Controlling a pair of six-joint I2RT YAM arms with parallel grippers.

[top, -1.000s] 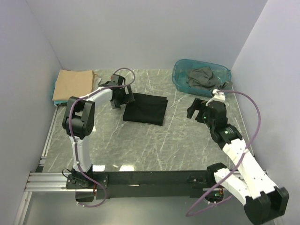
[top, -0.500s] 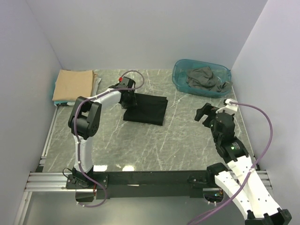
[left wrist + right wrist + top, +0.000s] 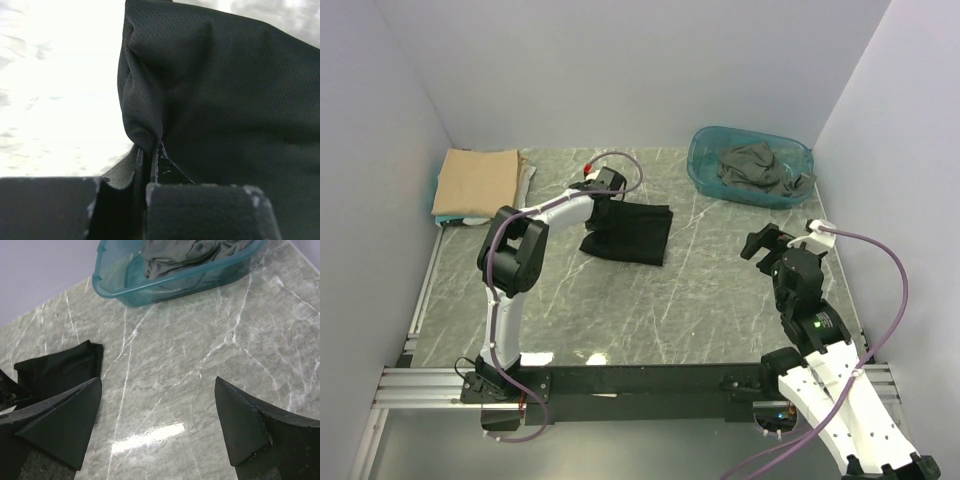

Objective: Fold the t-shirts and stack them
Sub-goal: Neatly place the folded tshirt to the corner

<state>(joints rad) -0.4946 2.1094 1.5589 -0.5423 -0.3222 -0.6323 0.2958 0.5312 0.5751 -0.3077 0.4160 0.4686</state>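
Folded black mesh-cloth t-shirt (image 3: 638,236) on grey marble desk (image 3: 650,300): soft, light, probably floppy. Pinched at left edge by clamped left jaws; best held through doubled layers. Right jaws apart, empty.

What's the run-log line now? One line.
left gripper shut on black shirt; right gripper open; grey shirt in tub; tan shirt folded

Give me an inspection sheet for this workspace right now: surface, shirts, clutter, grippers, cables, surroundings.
Surface: grey marbled table, glossy.
Job's things: black t-shirt folded mid-table; tan t-shirt folded at far left; dark grey t-shirt crumpled in the tub.
Clutter: teal tub, far right.
Grippers: left gripper shut on the black t-shirt's edge; right gripper open, holding nothing.
Cables: purple cable looped along each arm.
Surroundings: plain pale walls.
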